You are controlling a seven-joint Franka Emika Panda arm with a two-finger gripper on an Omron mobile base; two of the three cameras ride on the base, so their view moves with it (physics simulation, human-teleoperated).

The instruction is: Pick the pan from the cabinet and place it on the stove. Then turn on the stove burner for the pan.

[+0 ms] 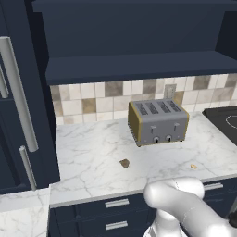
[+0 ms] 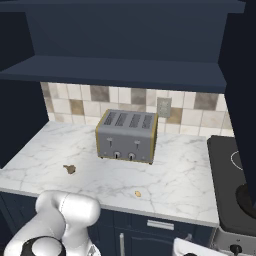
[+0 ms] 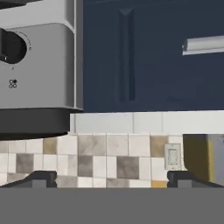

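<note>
Your navy cabinet (image 1: 134,69) was flat-panelled above a veined marble counter (image 1: 92,157); the glossy black stove (image 2: 227,175) sat rightmost, beside a boxy silver toaster (image 2: 127,136). Your gripper (image 3: 111,177) stood wide open, holding nothing.

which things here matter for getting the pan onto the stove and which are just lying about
For the job:
- dark navy wall cabinet with shelf
- glossy black glass stove
- open gripper

Lying about:
- silver four-slot toaster with yellow side
- small brown scrap on the marble counter
</note>
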